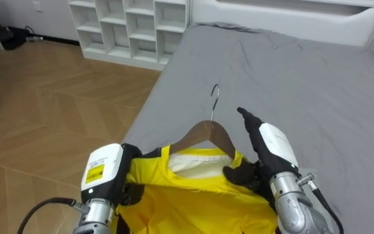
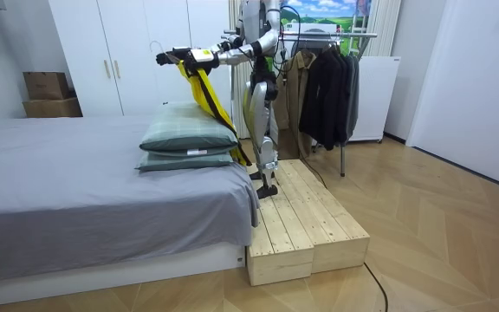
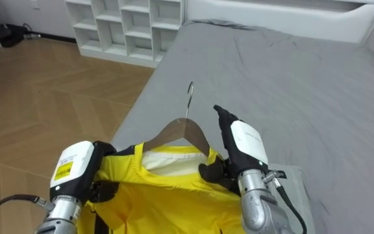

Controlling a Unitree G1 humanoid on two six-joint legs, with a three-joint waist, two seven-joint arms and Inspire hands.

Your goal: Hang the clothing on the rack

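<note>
Garment (image 1: 193, 198) on hanger (image 1: 216, 133), pinched by left hand (image 1: 106, 172) above bed (image 1: 304, 78); next, judged: carry to rack (image 2: 336, 35).

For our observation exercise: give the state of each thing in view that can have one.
Yellow garment: on the hanger, held above the bed.
Hanger: hook free, not yet on the rack.
Right hand: open at the garment's shoulder.
Left hand: at the garment's other shoulder.

A home bedroom: a wide bed (image 2: 76, 191) with a grey sheet and stacked pillows (image 2: 187, 139), white wardrobe doors (image 2: 137, 52), a white cubby shelf (image 1: 132, 29), a clothes rack (image 2: 340, 35) of dark coats (image 2: 327, 87), wood flooring (image 1: 50, 117).
</note>
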